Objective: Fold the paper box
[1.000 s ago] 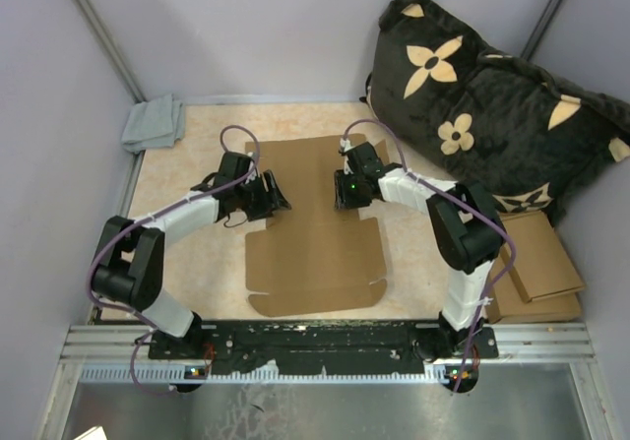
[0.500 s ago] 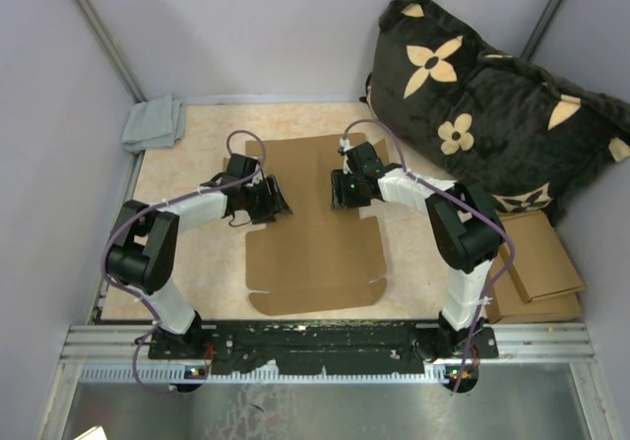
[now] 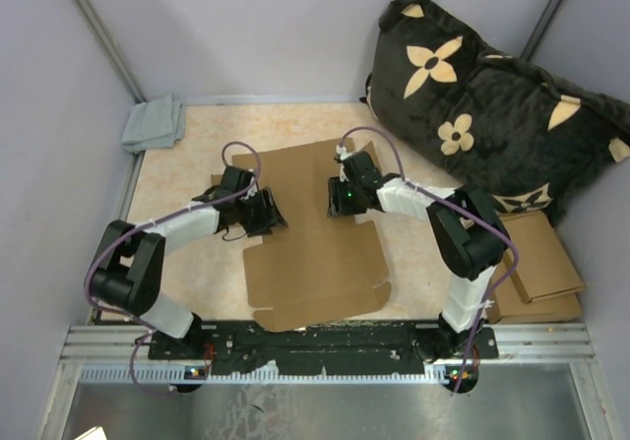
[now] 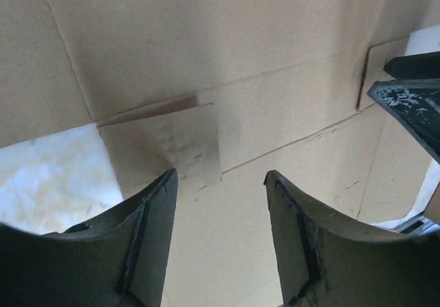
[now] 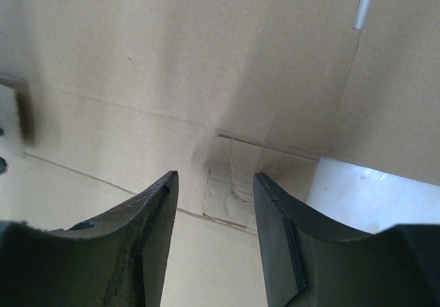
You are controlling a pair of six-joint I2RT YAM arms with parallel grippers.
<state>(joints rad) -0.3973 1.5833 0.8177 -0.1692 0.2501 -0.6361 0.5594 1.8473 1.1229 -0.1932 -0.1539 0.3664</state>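
Lavender walls close in a beige desk (image 3: 187, 179), and the paper box (image 3: 315, 258) lies unfolded on it at the centre of the top view, running from the lower middle toward the upper middle. The left hand (image 3: 275, 214) and the right hand (image 3: 333, 202) face each other over the sheet's middle, one at each side edge. That mirrored placement probably lets both side walls be raised together. Each wrist view shows the fingers parted with nothing between them, so both hands are released and grasp nothing. Whether the fingertips touch the cardboard cannot be told. Both wrist cameras look down at a small creased tab (image 4: 192, 142) beside a notch where the pale desk shows through. This suggests the hands are lined up on the score lines to start a fold there. A grey cloth (image 3: 155, 123) lies in the upper left, a black flowered cushion (image 3: 492, 105) fills the upper right, and a pile of cardboard pieces (image 3: 536, 273) lies at the right, all well apart from the work.
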